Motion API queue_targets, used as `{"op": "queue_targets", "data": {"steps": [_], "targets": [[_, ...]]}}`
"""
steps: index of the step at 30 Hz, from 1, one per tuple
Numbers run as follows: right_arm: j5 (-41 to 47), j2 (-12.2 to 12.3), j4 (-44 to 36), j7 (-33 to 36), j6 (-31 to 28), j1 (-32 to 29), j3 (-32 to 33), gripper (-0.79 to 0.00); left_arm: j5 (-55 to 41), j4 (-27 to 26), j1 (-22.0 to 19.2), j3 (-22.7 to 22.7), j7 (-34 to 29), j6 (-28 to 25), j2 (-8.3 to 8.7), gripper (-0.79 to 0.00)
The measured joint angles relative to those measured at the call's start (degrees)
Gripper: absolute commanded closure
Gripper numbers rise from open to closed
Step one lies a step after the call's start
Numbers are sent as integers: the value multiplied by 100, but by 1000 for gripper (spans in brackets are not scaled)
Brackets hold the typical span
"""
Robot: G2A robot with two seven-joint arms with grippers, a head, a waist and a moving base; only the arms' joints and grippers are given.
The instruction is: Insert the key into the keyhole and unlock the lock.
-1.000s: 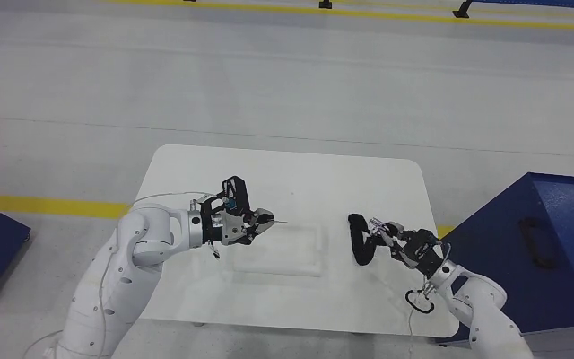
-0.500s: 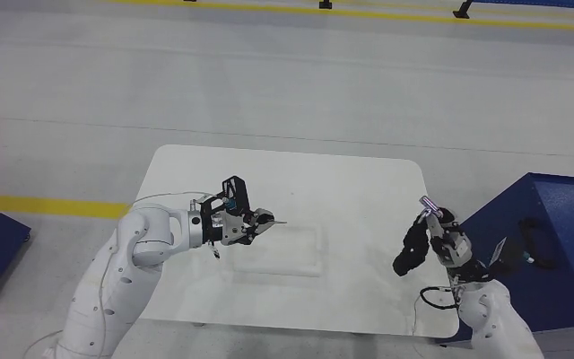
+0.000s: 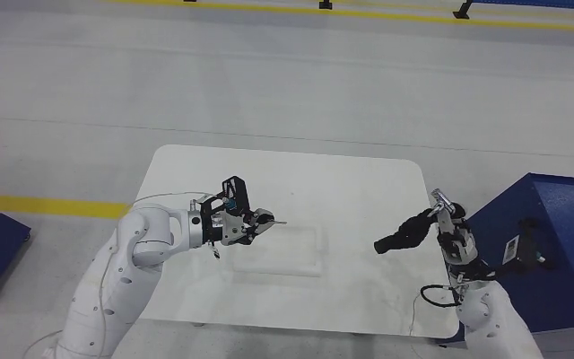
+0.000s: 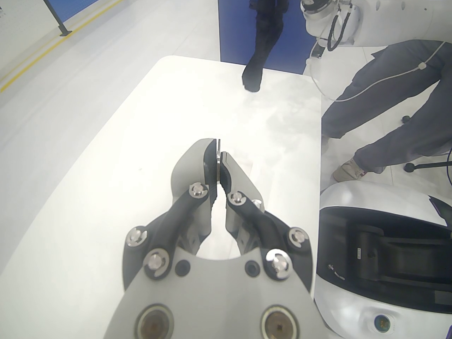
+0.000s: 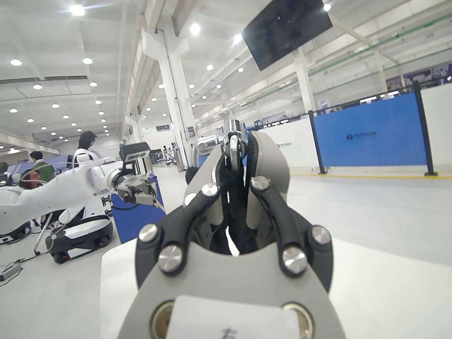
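Two grippers are held over the white table [image 3: 359, 184], well apart from each other. Toward the left-middle of the table, the left gripper [image 3: 262, 221] is closed down to a narrow slit on the key [image 3: 277, 222] — a thin metal blade pinched flat between the pads, with its tip projecting past the fingertips toward the other arm. The key is carried clear of the table surface. At the table's right edge, the right gripper [image 3: 439, 214] is clamped on the lock [image 3: 404, 232], a long black body with a silver metal end. The silver end is gripped between the fingers and pokes out beyond them, while the black length slants away from the gripper, over the right part of the table and toward its middle. Whether the lock's far end touches the surface cannot be told. Key and lock are apart, with bare tabletop between them. A blue cabinet [image 3: 538, 224] stands just beside the table's right edge.
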Motion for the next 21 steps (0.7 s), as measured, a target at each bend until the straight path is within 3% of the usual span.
{"op": "queue_targets", "data": {"steps": [6, 10, 13, 15, 21], "targets": [[2241, -92, 143, 506, -232, 67, -950, 0, 0, 0, 0, 0, 0, 0, 0, 0], [4139, 52, -124, 1843, -225, 210, -1888, 0, 0, 0, 0, 0, 0, 0, 0, 0], [5333, 134, -282, 2803, -225, 227, -2085, 0, 0, 0, 0, 0, 0, 0, 0, 0], [5569, 131, -275, 2905, -225, 225, -2068, 0, 0, 0, 0, 0, 0, 0, 0, 0], [5034, 128, -271, 2542, -225, 225, -2063, 0, 0, 0, 0, 0, 0, 0, 0, 0]]}}
